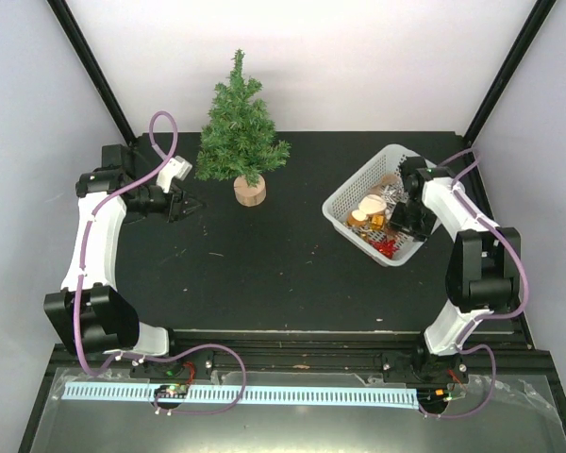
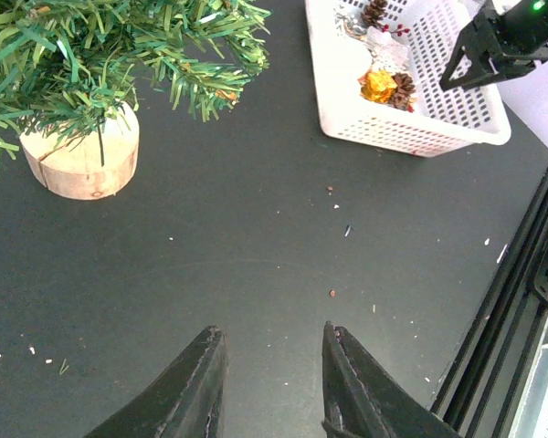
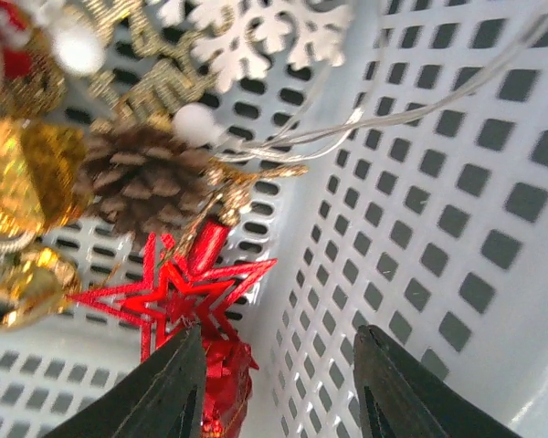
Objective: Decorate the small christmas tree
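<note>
The small christmas tree (image 1: 238,123) stands on its round wood base (image 1: 249,191) at the back left of the black table; its base also shows in the left wrist view (image 2: 80,155). My left gripper (image 1: 194,205) is open and empty, high over bare table left of the base. My right gripper (image 1: 403,225) is open inside the white basket (image 1: 351,191), its fingertips (image 3: 184,365) beside a red star ornament (image 3: 178,292). A pine cone (image 3: 142,182), gold ornaments (image 3: 23,173) and a white snowflake (image 3: 256,32) lie in the basket too.
The basket (image 2: 411,128) sits at the right of the table, seen with my right gripper (image 2: 493,46) above it in the left wrist view. A thin white cord (image 3: 365,114) runs across the basket wall. Small crumbs (image 2: 333,294) dot the table. The table's metal rail (image 1: 292,344) runs along the front.
</note>
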You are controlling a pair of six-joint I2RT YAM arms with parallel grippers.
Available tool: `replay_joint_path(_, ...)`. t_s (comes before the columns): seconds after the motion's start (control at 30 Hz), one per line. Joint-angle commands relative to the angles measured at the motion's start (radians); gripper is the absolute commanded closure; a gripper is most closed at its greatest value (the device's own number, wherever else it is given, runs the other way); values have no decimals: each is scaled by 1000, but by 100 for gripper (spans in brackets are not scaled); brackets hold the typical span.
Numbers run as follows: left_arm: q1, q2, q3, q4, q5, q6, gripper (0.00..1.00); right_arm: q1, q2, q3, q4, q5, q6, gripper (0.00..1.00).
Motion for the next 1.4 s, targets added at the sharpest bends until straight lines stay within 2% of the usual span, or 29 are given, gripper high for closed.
replay_joint_path(0.0,-3,-1,4,11,-17,19,69,-48,36,46,-51,138,58,54)
replay_joint_path(0.2,-2,5,-2,11,-46,36,69,-119,40,90,-69,250,89,53)
replay_joint_path(0.27,-2,13,-1,12,-46,37,69,-124,43,110,-49,204,49,53)
replay_joint_path(0.37,-3,23,-2,18,-46,36,69,-102,38,125,8,58,-8,54)
replay_joint_path(0.47,-3,30,-3,28,-44,30,69,-25,52,126,27,-43,-61,55)
replay_joint_path(0.7,-3,57,6,38,-31,17,68,190,63,91,32,-116,-77,55)
replay_joint_path(0.83,-3,75,26,36,-24,12,68,238,18,-15,48,-157,-77,55)
replay_joint_path(0.97,-3,79,23,36,-23,14,68,255,-93,-143,48,-178,-90,55)
replay_joint_path(1.37,-4,74,-13,43,-36,30,68,283,-442,-484,-90,-226,8,55)
